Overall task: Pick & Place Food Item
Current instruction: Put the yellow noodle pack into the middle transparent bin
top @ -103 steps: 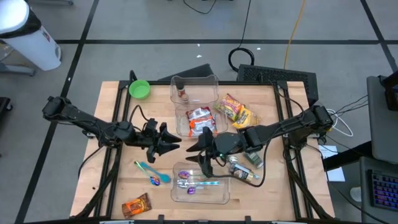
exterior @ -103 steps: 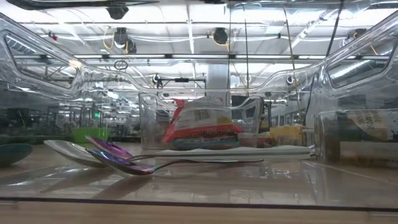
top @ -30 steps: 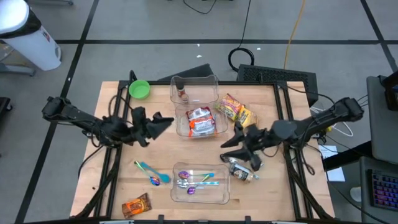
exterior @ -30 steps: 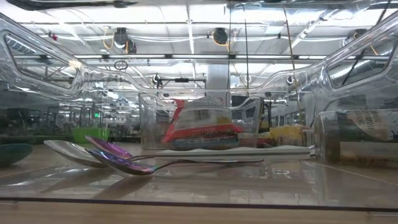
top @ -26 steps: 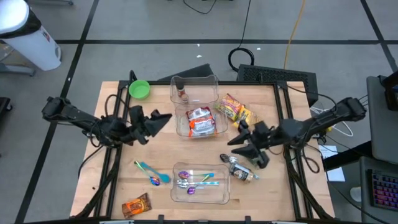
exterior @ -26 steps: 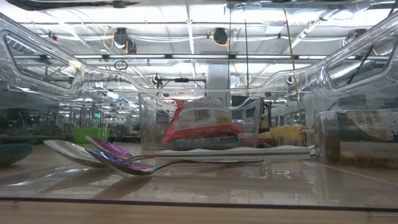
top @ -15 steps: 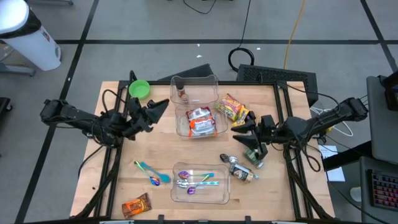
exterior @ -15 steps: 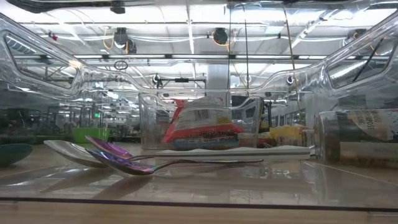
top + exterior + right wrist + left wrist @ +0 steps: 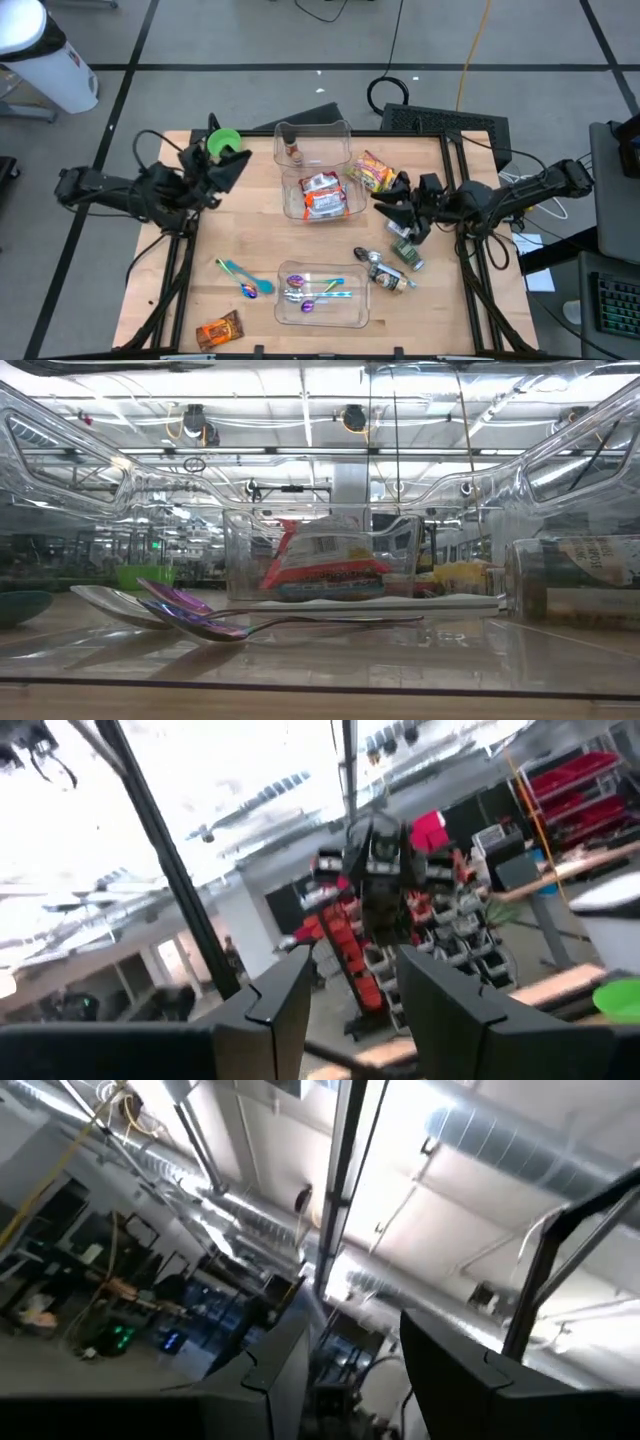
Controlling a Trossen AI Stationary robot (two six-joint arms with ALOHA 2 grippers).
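Both the left gripper (image 9: 237, 163), near the table's (image 9: 250, 240) far-left corner, and the right gripper (image 9: 385, 205), toward the right edge, are held with fingers apart and empty, seemingly because the snack bag (image 9: 322, 195) is already lodged in its clear tub (image 9: 290, 207).

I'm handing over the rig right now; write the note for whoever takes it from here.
Left gripper: open, empty, raised near the green bowl.
Right gripper: open, empty, beside the yellow snack bag.
Done: red-and-white snack bag lies in the middle clear container; spoons lie in the front clear tray.
Left: yellow snack bag, the bottle and the orange packet lie loose on the table.
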